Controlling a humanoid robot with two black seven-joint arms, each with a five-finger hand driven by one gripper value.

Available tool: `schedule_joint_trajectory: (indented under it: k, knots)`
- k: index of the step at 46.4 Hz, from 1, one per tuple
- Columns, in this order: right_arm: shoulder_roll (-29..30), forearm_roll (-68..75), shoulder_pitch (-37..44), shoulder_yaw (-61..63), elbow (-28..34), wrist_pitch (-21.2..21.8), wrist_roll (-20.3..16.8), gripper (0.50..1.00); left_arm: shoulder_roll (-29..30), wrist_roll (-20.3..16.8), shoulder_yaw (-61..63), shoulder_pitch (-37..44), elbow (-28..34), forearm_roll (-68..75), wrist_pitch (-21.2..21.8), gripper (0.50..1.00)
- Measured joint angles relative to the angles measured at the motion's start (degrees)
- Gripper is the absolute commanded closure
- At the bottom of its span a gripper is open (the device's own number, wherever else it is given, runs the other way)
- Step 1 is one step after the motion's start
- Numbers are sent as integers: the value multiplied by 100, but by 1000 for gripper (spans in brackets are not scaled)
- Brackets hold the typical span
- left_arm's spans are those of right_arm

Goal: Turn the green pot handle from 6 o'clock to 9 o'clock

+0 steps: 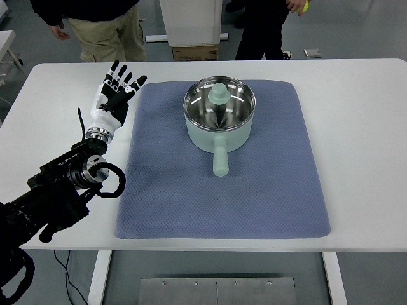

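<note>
Green pot sits on the blue mat, upper centre, its handle pointing at 6 o'clock; rotation not yet begun. Left hand hovers well left, fingers spread, empty, apparently poised for approach.

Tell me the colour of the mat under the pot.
The mat is blue-grey with a fine quilted texture, seen in the top view.

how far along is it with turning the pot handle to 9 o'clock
Nothing looks done yet: the green pot sits on the blue mat with its handle pointing toward the camera, at 6 o'clock. The left hand is over the white table left of the mat, fingers spread, holding nothing and clear of the pot. Reaching the handle and turning it are both left.
</note>
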Motion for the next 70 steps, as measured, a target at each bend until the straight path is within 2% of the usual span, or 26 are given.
schedule_joint_trajectory:
  k: [29, 36, 70]
  knots:
    - [0, 0, 0, 3, 0, -3, 0, 500, 1, -94, -41, -14, -2, -18, -4, 500]
    - [0, 0, 0, 2, 0, -3, 0, 500, 8, -226, -44, -14, 0, -18, 16, 500]
    - [0, 0, 0, 1, 0, -1, 0, 500, 42, -233, -35, -48, 0, 9, 26, 500]
